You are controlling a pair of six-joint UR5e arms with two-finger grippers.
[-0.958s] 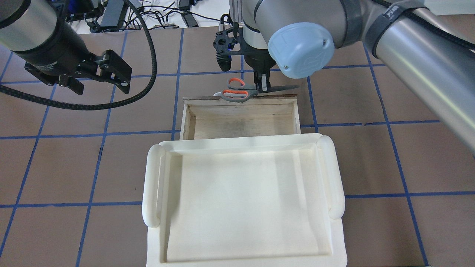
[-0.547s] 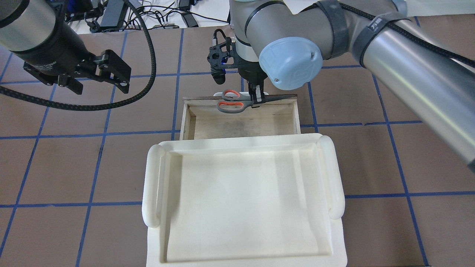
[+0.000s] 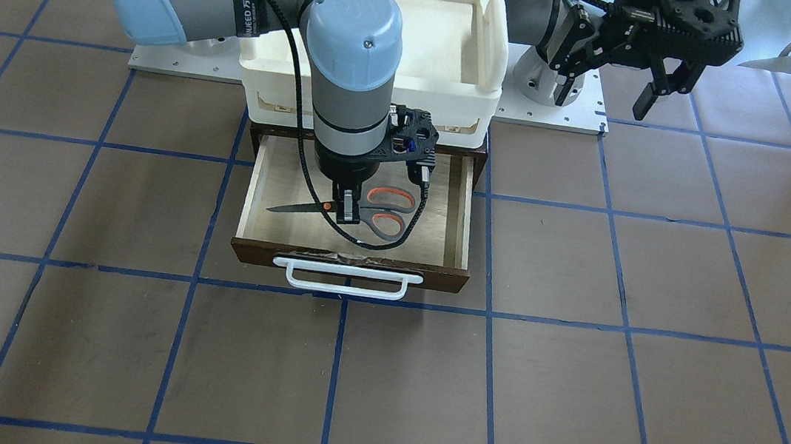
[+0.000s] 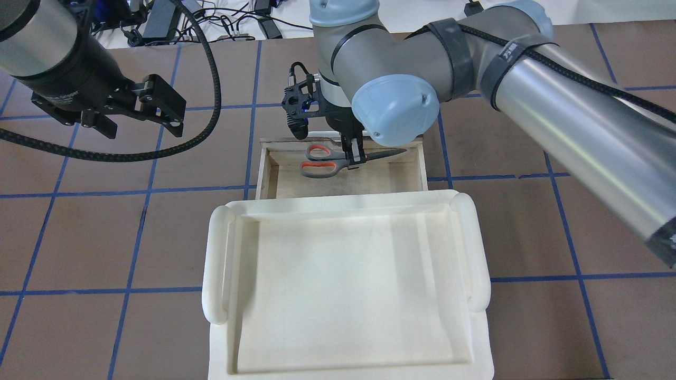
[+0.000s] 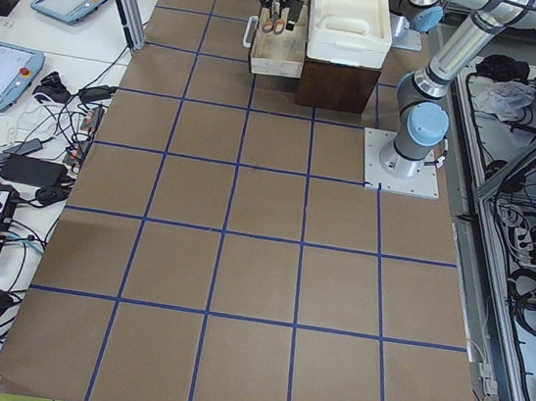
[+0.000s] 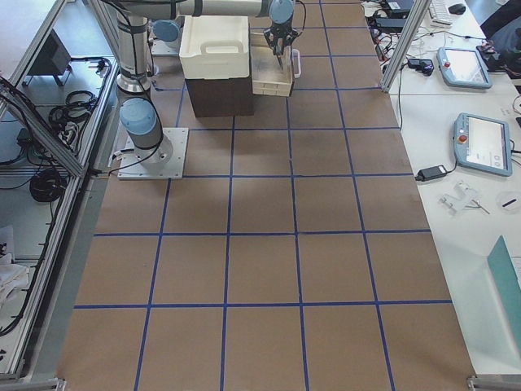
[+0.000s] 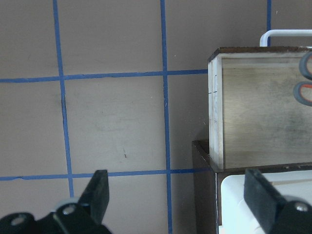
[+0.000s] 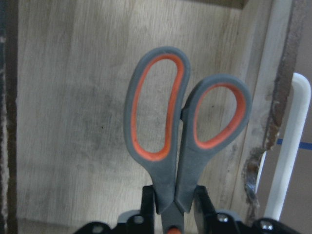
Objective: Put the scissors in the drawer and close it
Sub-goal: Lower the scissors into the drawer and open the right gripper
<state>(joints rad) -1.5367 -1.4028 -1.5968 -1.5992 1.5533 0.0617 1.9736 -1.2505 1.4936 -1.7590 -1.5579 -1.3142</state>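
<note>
In the front-facing view the right gripper (image 3: 346,214) points straight down at the centre of the frame, inside the open drawer (image 3: 441,278), clenched on the scissors (image 3: 296,208) just where the blades meet the handles. Their long axis runs across the drawer, parallel to its front: blades toward frame left, loops toward frame right, in the half nearer the white bar handle (image 3: 346,280). I cannot tell whether they rest on the plywood floor or hang just above it. In the overhead view the same axis shows mirrored, with the loops at left and the blade tip at right. The forearm enters from the right of the frame and the wrist stands vertical over the drawer, which juts out past the upper edge of the white tray (image 4: 216,274). The right wrist view looks along the scissors: both loops fan upward from the clamped shank with bare drawer floor behind them, and the drawer's front wall and handle run down the right edge. The left wrist view shows the left gripper (image 7: 178,197) spread wide and holding nothing, above the table at the frame's bottom. The drawer's corner sits at centre right, and only slivers of the loops show at the right edge. So the right arm is clearly the nearer one. Both side views place all this small at the top of the frame. Judging from this, the coming move is a release and a straight lift, then a push on the drawer front toward the robot.
</note>
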